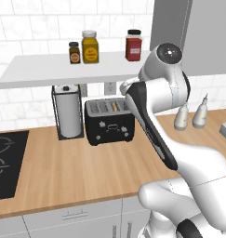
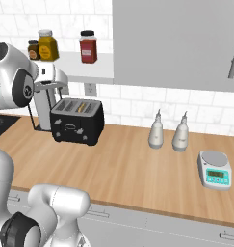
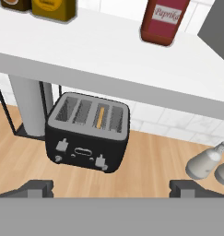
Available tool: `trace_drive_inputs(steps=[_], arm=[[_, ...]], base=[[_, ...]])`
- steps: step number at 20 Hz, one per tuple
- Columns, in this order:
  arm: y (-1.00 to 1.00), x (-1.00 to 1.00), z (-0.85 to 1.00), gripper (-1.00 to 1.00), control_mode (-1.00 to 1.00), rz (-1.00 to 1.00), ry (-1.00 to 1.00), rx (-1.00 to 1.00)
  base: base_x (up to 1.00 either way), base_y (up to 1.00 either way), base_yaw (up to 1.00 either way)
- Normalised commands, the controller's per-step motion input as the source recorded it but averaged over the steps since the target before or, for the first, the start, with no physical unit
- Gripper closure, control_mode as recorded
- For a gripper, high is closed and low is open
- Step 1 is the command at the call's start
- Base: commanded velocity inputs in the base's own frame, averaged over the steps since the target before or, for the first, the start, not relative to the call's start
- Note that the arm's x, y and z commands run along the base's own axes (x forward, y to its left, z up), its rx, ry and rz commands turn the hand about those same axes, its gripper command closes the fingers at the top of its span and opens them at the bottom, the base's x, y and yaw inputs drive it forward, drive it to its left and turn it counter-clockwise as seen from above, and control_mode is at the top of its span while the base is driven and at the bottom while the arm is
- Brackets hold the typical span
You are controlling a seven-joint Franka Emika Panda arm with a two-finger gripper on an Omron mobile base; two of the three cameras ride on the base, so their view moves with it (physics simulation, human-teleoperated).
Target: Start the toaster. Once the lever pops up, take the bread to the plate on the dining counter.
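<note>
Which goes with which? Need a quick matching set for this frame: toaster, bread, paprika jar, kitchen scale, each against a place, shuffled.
Things:
1. toaster
2. bread
3. paprika jar
4. kitchen scale

Places:
A. on the white shelf
B. far right on the wood counter
C. in a toaster slot
D. on the counter beside the paper towel holder

Pairs: 1-D, 2-C, 3-A, 4-B

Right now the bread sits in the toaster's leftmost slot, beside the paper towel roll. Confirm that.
Not quite. The bread sits in the third slot from the left of the toaster, not the leftmost; the hand view shows it. The toaster does stand beside the paper towel roll.
</note>
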Motion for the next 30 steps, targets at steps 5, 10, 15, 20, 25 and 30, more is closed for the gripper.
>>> trace_drive_inputs(steps=[5, 10, 15, 20, 25, 30], arm=[[0.00, 0.00, 0.00, -1.00, -1.00, 0.00, 0.00, 0.00], [0.00, 0.00, 0.00, -1.00, -1.00, 0.00, 0.00, 0.00], [0.00, 0.00, 0.00, -1.00, -1.00, 0.00, 0.00, 0.00], [0.00, 0.00, 0.00, -1.00, -1.00, 0.00, 0.00, 0.00], [0.00, 0.00, 0.00, -1.00, -1.00, 0.00, 0.00, 0.00], [0.00, 0.00, 0.00, -1.00, -1.00, 0.00, 0.00, 0.00]], base=[[0.00, 0.00, 0.00], [0.00, 0.00, 0.00], [0.00, 0.00, 0.00], [0.00, 0.00, 0.00], [0.00, 0.00, 0.00], [0.00, 0.00, 0.00]])
